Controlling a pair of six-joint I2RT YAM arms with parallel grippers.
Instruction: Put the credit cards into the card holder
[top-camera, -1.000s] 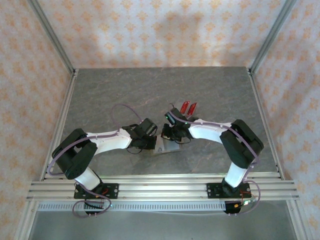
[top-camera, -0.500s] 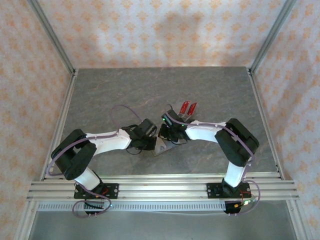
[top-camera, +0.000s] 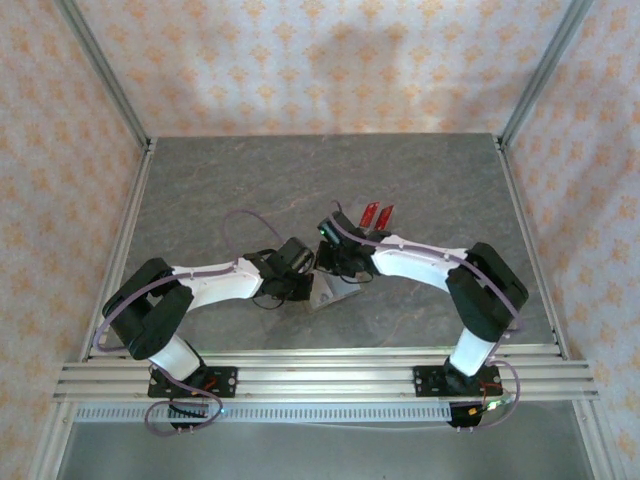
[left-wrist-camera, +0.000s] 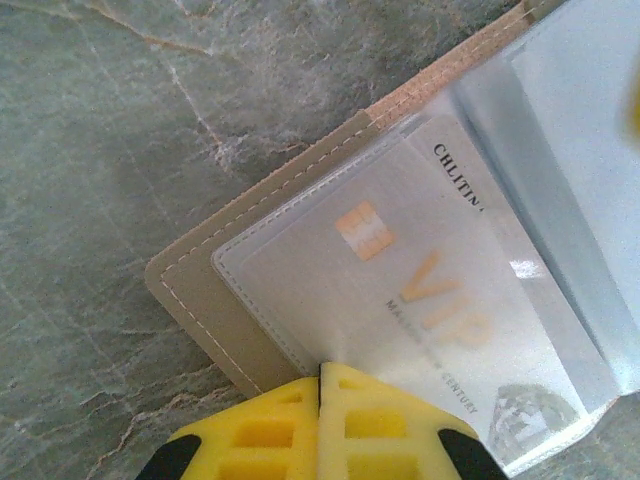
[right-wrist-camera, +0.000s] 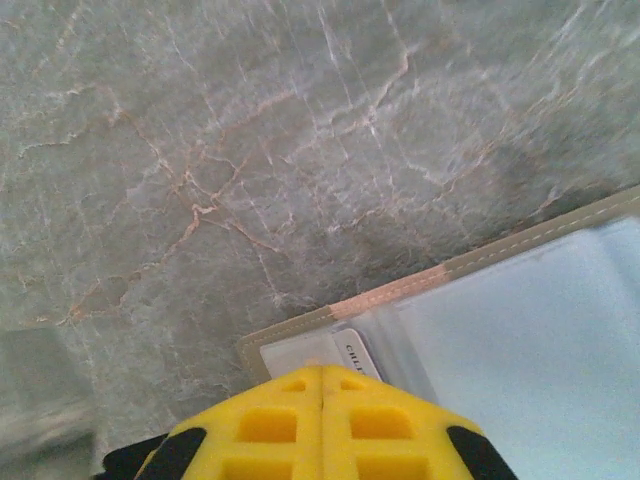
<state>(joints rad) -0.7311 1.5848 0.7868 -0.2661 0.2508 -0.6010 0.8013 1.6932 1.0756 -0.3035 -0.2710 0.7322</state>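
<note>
Grey marble tabletop (top-camera: 300, 180), right hand (right-wrist-camera: 320, 372) seemingly nearer left hand (left-wrist-camera: 320, 370) now.

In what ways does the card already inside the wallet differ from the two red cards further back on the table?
The sleeved card lies flat in the open wallet, under a clear pocket; the red cards stand tilted further back, outside the wallet. The sleeved card looks pale, with a chip and orange VIP lettering; the red cards look plain red. Both are small, thin cards.
</note>
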